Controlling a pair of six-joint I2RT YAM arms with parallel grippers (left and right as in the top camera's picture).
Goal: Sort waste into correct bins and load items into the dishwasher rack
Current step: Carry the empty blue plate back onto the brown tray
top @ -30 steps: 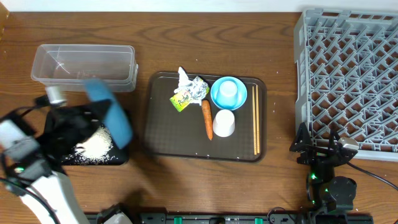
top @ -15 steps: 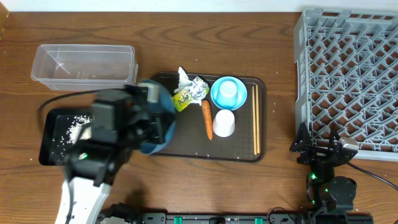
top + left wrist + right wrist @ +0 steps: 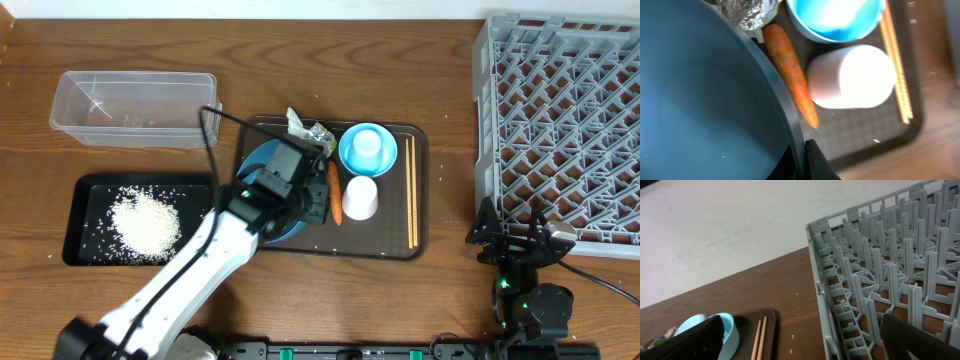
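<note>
**Left arm.** The left gripper (image 3: 308,205) was closed, its jaws clamped on the rim of the wide blue bowl (image 3: 257,165). The bowl sat over the left half of the brown tray (image 3: 385,238). Whether it rested on the tray floor could not be determined. In the left wrist view, the bowl's rim edge lay just beside the carrot (image 3: 790,75).

**Items on the brown tray.**
- The carrot lay lengthwise near the tray's centre, between the held bowl and the white cup (image 3: 360,197).
- The white cup stood mouth-down, right of centre.
- The small light-blue bowl (image 3: 347,158) sat behind the white cup at the tray's far side, with the pale-blue cup (image 3: 367,146) inside it.
- The chopsticks (image 3: 411,190) lay side by side along the tray's right edge.
- The wrapper (image 3: 312,132) lay crumpled at the tray's far edge, just left of the small bowl.

**Bins.**
- The black tray (image 3: 70,220) lay to the left of the brown tray and held a pile of rice (image 3: 145,220) with scattered grains.
- The clear tub (image 3: 135,105) stood to the far left.

**Right arm.** The rack (image 3: 560,120) stood to the right of the brown tray. The right gripper (image 3: 512,240) hung at the rack's near-left corner, its jaws spread wide with nothing between them.
</note>
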